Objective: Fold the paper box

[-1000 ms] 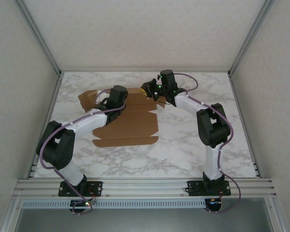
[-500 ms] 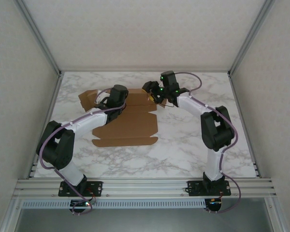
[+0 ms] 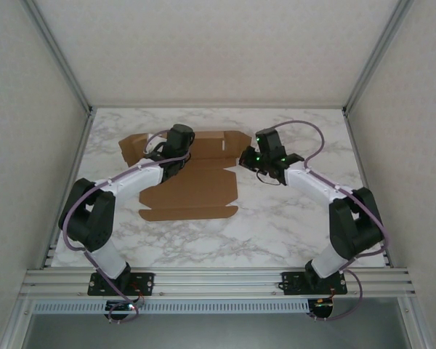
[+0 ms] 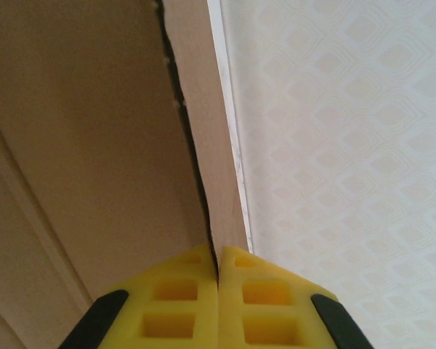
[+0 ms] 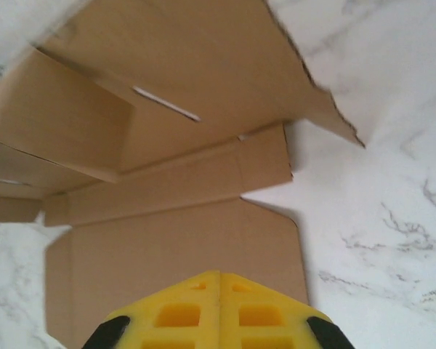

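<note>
Since a second ago, the right end effector [image 3: 245, 156] has pulled away from the far right corner of the paper box [image 3: 196, 185] and now sits just off the box's right edge. Its arm's elbow has swung out toward the lower right of the overhead frame. The left arm has barely shifted.

The paper box is an unfolded sheet of plain brown cardboard. It lies mostly flat on the white marbled surface [image 3: 291, 218], left of centre in the overhead view. Its long near edge runs across the middle of the frame, and its far flaps spread toward the upper middle. A flap at its upper left end looks lifted off the surface.

The left end effector [image 3: 162, 154] reaches over that left part of the box. In the left wrist view, its yellow fingers [image 4: 182, 291] are pressed together at the bottom centre [image 4: 218, 254]. The thin edge of a cardboard panel [image 4: 94, 145] rises from the seam between them, so they are pinching the box. A pale patterned wall [image 4: 349, 145] takes up the right half of that view.

In the right wrist view, the right end effector [image 5: 219, 280] has its yellow fingers [image 5: 174, 313] closed tight against each other with nothing between them. They hover over a box panel [image 5: 182, 240] with creases and a narrow slot. Bare marble [image 5: 392, 182] lies to the right.

Both arm bases are bolted to a metal rail [image 3: 218, 280] along the bottom of the overhead frame.
</note>
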You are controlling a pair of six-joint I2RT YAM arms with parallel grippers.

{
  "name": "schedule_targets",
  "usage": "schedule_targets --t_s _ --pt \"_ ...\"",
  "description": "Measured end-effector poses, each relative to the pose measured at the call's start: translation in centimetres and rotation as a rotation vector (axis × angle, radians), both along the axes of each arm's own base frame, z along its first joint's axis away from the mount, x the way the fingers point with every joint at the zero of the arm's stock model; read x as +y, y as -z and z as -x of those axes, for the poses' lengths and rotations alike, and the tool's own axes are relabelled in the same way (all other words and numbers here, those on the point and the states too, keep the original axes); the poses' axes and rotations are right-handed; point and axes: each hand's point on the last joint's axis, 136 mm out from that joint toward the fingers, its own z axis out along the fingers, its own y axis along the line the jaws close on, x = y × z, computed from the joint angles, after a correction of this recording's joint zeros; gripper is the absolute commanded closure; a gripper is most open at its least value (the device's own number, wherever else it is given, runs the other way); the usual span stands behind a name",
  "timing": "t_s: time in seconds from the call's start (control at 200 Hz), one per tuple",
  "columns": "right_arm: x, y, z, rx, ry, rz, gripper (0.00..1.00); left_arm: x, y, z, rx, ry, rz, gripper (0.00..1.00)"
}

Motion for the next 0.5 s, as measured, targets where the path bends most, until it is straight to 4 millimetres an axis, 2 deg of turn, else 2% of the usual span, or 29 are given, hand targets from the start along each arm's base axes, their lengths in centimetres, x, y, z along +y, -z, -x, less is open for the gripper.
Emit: schedule_targets --t_s 0.14,0.25,0.501 --pt "1.5 3.5 -0.2 0.060 -0.036 0.042 1.00 0.0 0.0 0.0 -0.001 0.000 0.001 1.00" --pt "2.6 5.5 -1.8 0.086 -0.043 0.071 1.00 0.0 0.0 0.0 -0.001 0.002 0.002 1.00" --pt "1.9 6.4 -5.9 0.036 0.017 0.205 1.00 0.1 0.0 -0.1 0.001 0.005 0.004 1.00"
